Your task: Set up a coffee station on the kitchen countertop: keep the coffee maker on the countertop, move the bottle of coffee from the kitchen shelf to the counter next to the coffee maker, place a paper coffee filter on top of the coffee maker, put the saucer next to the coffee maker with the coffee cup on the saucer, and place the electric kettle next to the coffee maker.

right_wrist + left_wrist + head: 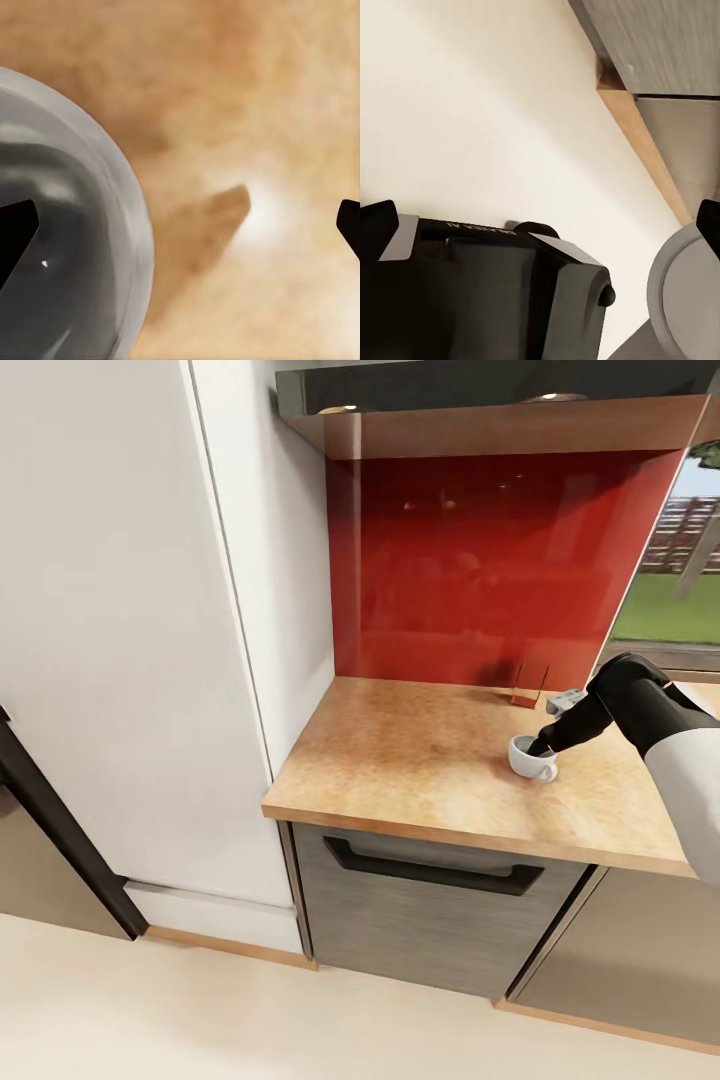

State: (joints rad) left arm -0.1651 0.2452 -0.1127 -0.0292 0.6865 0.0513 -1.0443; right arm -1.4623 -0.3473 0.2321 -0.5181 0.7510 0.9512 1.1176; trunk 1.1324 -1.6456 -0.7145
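Head view, left to right. Tall white cabinet panel (110, 620) takes up the left side, with a dark diagonal bar (60, 830) crossing its lower corner. Pale floor (250, 1010) below.

Centre: wood-grain countertop (400, 760) backed by a glossy red splashback (480, 560), a wooden shelf (500, 425) overhead. Under the counter, a grey drawer front with a long black handle (430, 868).

Right of centre: coffee cup (531, 757), white, upright, standing directly on the countertop near its right part (no saucer under it). Just behind it, against the splashback, a small red-brown holder (528, 685) and a grey object (567, 701), too small to identify. Window (680, 550) with lawn and fence at far right.

Right gripper (541, 746): black, reaching down from the right-hand edge, its tip at the cup's rim. Right wrist view: the coffee cup (67, 225) seen from above, one finger (15, 232) dark over the cup's inside, the other fingertip (349, 225) well out over bare countertop (247, 97). Jaws spread wide, straddling the cup wall, not clamped on it.

Left wrist view: left gripper (547, 225) pointing at the pale floor (487, 112), fingertips at the two side edges, far apart, so released, nothing between them. A black robot part (487, 292) below, a grey rounded part (690, 300) beside it, and the cabinet base with a wooden plinth (641, 135) along the floor.
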